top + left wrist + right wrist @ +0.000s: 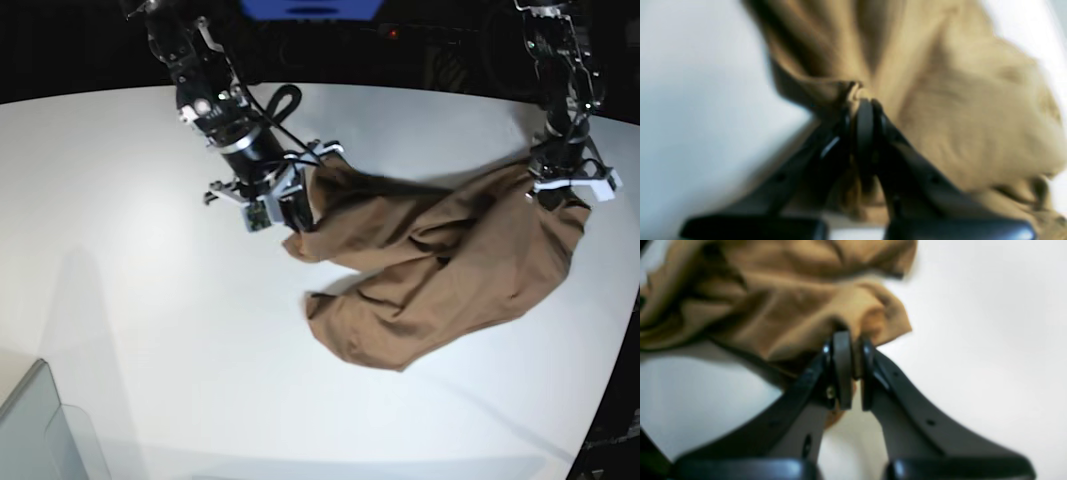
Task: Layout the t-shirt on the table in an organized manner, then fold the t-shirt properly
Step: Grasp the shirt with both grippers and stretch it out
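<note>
The brown t-shirt (440, 270) lies crumpled on the white table (150, 330), bunched and sagging between the two arms. On the right of the base view, my left gripper (560, 195) is shut on one edge of the cloth. The left wrist view shows the t-shirt (957, 100) pinched between the fingertips of the left gripper (863, 100). On the left of the base view, my right gripper (295, 215) holds the other end. In the right wrist view the right gripper (848, 340) is shut on a fold of the t-shirt (790, 306).
A grey translucent bin corner (40, 430) sits at the front left of the table. A black cable (285, 100) loops behind the right arm. The table's curved edge (615, 340) runs close to the shirt on the right.
</note>
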Controlling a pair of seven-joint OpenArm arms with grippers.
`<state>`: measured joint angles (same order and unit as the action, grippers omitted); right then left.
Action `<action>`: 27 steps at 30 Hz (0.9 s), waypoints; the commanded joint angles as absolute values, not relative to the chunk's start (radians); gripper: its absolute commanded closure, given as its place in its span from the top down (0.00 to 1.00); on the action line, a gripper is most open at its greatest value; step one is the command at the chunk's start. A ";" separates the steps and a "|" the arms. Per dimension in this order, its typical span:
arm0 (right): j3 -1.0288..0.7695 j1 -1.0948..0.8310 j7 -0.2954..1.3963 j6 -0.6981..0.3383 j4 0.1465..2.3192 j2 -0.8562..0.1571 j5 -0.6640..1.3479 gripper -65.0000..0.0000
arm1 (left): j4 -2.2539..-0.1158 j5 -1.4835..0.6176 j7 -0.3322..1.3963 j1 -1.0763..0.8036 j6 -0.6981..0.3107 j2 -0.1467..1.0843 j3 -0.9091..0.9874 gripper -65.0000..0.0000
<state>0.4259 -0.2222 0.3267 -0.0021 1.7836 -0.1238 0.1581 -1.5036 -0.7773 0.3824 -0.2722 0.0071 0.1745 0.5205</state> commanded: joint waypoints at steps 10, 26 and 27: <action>0.303 -0.297 0.289 -0.005 2.037 -0.156 0.159 0.00 | -1.885 -0.780 0.360 -0.275 -0.004 0.150 0.694 0.00; 0.197 -0.163 -0.050 -0.001 2.045 -0.091 0.157 0.00 | -2.023 -0.776 0.361 -0.002 0.004 0.252 0.771 0.01; 0.197 -0.142 -0.047 -0.001 2.038 -0.081 0.157 0.00 | -2.018 -0.773 0.361 0.027 0.004 0.263 0.753 0.01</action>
<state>0.2035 -0.1524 -0.0158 -0.0074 2.0235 -0.0792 0.1577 -2.0037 -0.7700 0.3916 0.0097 0.0139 0.2455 0.7498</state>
